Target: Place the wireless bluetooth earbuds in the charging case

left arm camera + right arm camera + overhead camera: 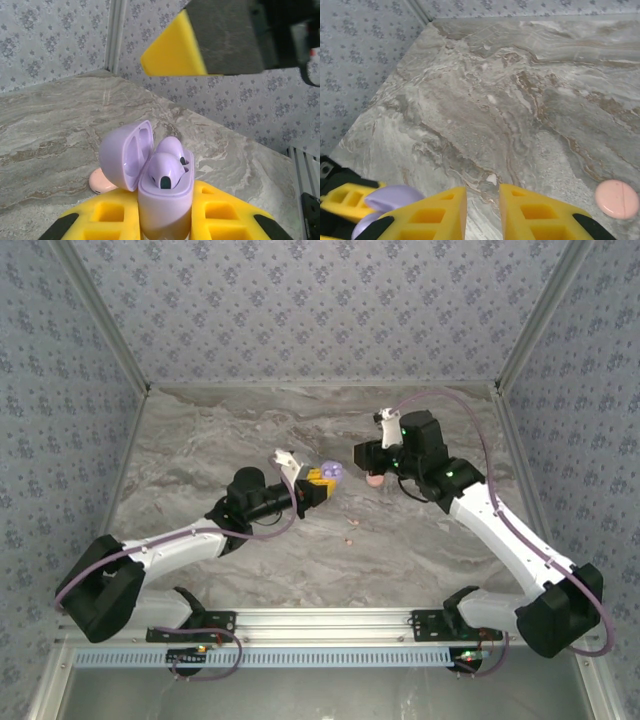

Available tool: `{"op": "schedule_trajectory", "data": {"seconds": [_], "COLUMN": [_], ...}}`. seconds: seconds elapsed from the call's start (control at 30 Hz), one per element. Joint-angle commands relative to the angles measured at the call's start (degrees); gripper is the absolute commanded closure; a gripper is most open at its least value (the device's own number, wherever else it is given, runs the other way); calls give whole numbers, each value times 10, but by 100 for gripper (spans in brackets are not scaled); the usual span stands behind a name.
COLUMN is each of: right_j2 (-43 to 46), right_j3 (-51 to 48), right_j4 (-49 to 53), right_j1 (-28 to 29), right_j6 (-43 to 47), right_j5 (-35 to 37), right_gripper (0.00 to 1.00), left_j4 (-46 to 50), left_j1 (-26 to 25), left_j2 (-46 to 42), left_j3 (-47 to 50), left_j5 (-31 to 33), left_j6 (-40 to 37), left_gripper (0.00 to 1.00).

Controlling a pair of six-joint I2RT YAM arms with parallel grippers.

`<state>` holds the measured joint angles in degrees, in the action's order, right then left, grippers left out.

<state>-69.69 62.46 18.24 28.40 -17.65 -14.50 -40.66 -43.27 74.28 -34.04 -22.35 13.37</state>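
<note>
My left gripper (322, 483) is shut on the lilac charging case (165, 205), held upright above the table between its yellow fingers (225, 215). The lid (125, 155) is swung open to the left. Two lilac earbuds (164, 172) sit side by side in the case's sockets, tips upward. My right gripper (362, 455) hovers just right of the case, its yellow fingers (435, 215) a small gap apart with nothing between them. From the right wrist, the lilac lid (392, 197) shows at lower left. Salmon-pink earbuds lie on the marble.
A shut salmon-pink round case (374, 479) lies on the marble table (250, 430) beneath the right gripper; it also shows as the pink case (617, 199) and pink case (102, 181). A tiny white speck (492, 179) lies on the marble. Patterned walls enclose the table.
</note>
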Motion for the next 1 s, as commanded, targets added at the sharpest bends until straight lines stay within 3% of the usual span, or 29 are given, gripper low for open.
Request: {"op": "schedule_trajectory", "data": {"seconds": [0.0, 0.37, 0.97], "right_j2": [-15, -77, -95], "right_j3": [-9, 25, 43], "right_j4": [20, 50, 62], "right_j1": [-25, -39, -22], "right_j6": [-18, -45, -31], "right_j5": [-53, -149, -197], "right_gripper": [74, 75, 76], "left_j4": [-7, 41, 65], "left_j1": [-4, -4, -5], "left_j2": [-4, 13, 22], "left_j3": [-23, -49, -55], "left_j5": [-38, -85, -76], "left_j6": [-16, -74, -81], "left_gripper": [81, 81, 81]}}
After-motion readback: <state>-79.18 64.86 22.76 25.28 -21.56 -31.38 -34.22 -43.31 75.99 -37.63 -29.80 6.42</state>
